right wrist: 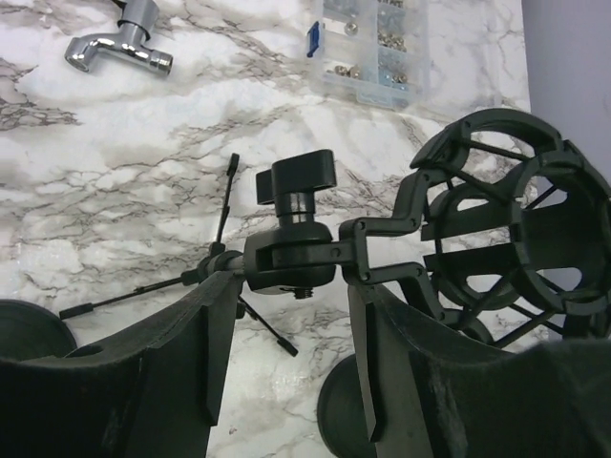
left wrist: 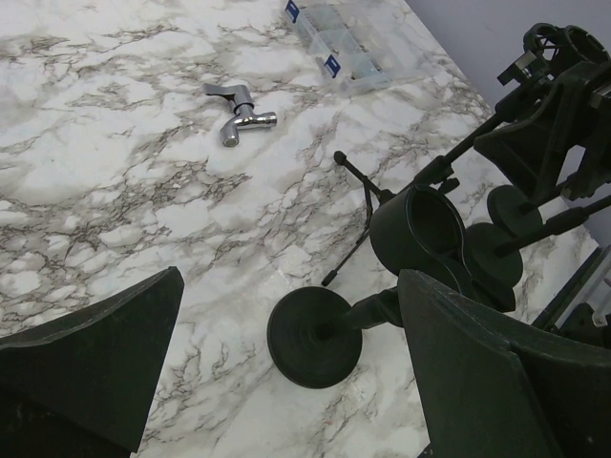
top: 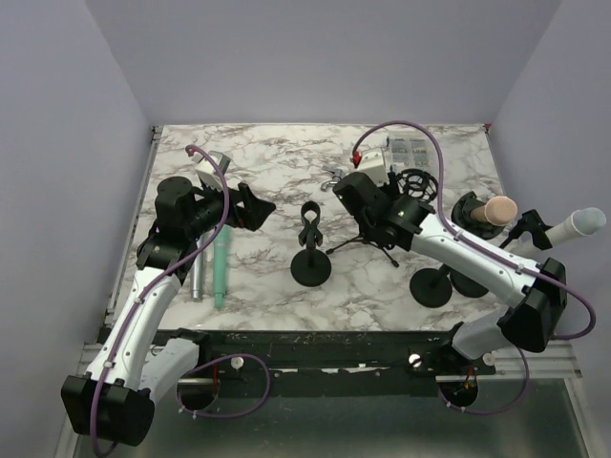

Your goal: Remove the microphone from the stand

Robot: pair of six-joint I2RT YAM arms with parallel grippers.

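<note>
A beige-headed microphone (top: 493, 211) and a white microphone (top: 577, 225) sit in clips on round-based stands at the right. A teal microphone (top: 220, 270) lies flat on the table at the left. The middle stand (top: 310, 250) holds an empty clip, also seen in the left wrist view (left wrist: 420, 234). My left gripper (top: 260, 205) (left wrist: 291, 286) is open and empty, left of that stand. My right gripper (top: 374, 202) (right wrist: 291, 305) is open, its fingers either side of and just below the joint (right wrist: 291, 258) of a small tripod with an empty shock mount (right wrist: 516, 229).
A silver cylinder (top: 196, 277) lies beside the teal microphone. A chrome faucet (top: 334, 179) (left wrist: 239, 113) and a clear parts box (top: 406, 151) (right wrist: 368, 48) lie at the back. Round stand bases (top: 432, 286) crowd the right front.
</note>
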